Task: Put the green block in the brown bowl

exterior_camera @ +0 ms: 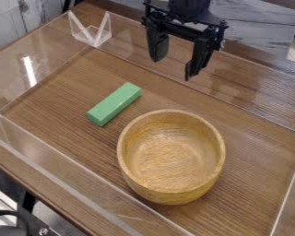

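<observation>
And here's the gripper (181,52), jaws spread wide with nothing between them, hanging at the far side over the wooden table (64,120), while the green block (114,105) lies flat, near but apart from the brown bowl (171,156), right there on the same tabletop!

Bowl (171,190): wood-look, light brown, smooth inside, faint soft sheen. Block (114,104), beside bowl toward the top left: matt green, smooth flat faces, material unclear. Tabletop (64,120) under bowl: brown wood look, visible grain, satin finish. Gripper (184,57), beyond bowl: black, mostly matt; plastic or metal, can't tell.
</observation>
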### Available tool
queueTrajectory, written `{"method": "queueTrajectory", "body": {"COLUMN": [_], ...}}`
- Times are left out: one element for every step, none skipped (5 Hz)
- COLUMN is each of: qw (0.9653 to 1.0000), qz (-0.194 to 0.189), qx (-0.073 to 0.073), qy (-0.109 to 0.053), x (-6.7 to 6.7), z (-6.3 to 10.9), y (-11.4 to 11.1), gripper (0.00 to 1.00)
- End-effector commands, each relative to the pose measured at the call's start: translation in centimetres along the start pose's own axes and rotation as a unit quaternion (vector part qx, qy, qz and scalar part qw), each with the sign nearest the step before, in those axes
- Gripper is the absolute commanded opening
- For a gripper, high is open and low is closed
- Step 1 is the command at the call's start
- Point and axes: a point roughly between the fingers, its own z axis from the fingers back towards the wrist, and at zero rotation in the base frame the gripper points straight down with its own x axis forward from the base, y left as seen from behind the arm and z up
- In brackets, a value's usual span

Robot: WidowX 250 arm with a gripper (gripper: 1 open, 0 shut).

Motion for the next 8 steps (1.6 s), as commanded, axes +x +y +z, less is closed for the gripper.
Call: {"method": "queueTrajectory", "body": {"qw": [1.0000, 0.9999, 0.9998, 0.9994, 0.9992, 0.9990, 0.9989, 0.9988], "qz": [0.005, 0.010, -0.002, -0.012, -0.013, -0.013, -0.012, -0.009], "qx": [0.000, 0.000, 0.004, 0.009, 0.011, 0.008, 0.006, 0.003], "qy": [-0.002, -0.004, -0.019, -0.031, -0.036, -0.041, -0.045, -0.048], "x": [-0.4, -0.9, -1.9, -2.8, -2.9, -2.7, -2.4, -2.2], "z": [-0.5, -1.3, -2.2, -3.1, -3.8, -4.5, -5.2, -5.9], "y": [1.5, 3.4, 6.0, 8.3, 9.1, 9.3, 9.5, 9.7], "gripper": [1.00, 1.00, 1.00, 1.00, 1.00, 1.00, 1.00, 1.00]}}
